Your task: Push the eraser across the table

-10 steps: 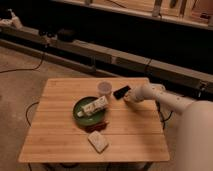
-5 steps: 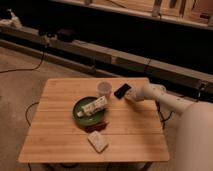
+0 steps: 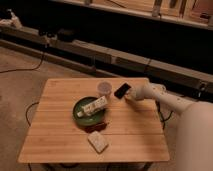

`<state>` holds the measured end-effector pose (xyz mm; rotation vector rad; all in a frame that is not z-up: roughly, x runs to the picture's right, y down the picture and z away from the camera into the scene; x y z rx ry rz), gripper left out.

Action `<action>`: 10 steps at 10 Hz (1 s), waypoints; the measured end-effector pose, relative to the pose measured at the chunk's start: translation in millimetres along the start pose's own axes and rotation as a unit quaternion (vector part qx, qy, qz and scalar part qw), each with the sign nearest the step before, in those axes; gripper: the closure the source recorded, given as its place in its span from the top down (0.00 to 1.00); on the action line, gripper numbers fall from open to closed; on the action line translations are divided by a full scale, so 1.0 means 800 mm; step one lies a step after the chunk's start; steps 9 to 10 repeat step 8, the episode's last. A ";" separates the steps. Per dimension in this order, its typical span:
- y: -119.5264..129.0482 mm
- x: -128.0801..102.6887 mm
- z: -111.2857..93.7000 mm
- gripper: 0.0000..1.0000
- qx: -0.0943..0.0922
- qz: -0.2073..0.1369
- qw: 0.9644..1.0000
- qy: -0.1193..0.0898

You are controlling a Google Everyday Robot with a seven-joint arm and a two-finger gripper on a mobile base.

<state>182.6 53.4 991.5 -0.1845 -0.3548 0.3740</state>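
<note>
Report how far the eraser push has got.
Done: the gripper has reached the eraser at the table's far edge, beside the cup. In hand: it sits against the eraser's right end. Left: nearly the whole push; the eraser is still by the far edge.

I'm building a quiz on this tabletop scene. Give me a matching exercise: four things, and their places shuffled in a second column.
1. eraser
2. cup
3. pale block
4. white tube

A. on the green plate
B. near the table's front edge
C. beside the gripper, far right side
D. behind the plate, left of the eraser

Pairs: 1-C, 2-D, 3-B, 4-A
</note>
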 end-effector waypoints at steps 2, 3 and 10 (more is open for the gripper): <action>0.000 -0.001 -0.001 0.80 0.000 0.000 1.000 0.000; 0.001 -0.001 -0.001 0.80 -0.001 0.000 1.000 0.000; 0.004 0.000 0.000 0.80 -0.003 -0.001 1.000 0.000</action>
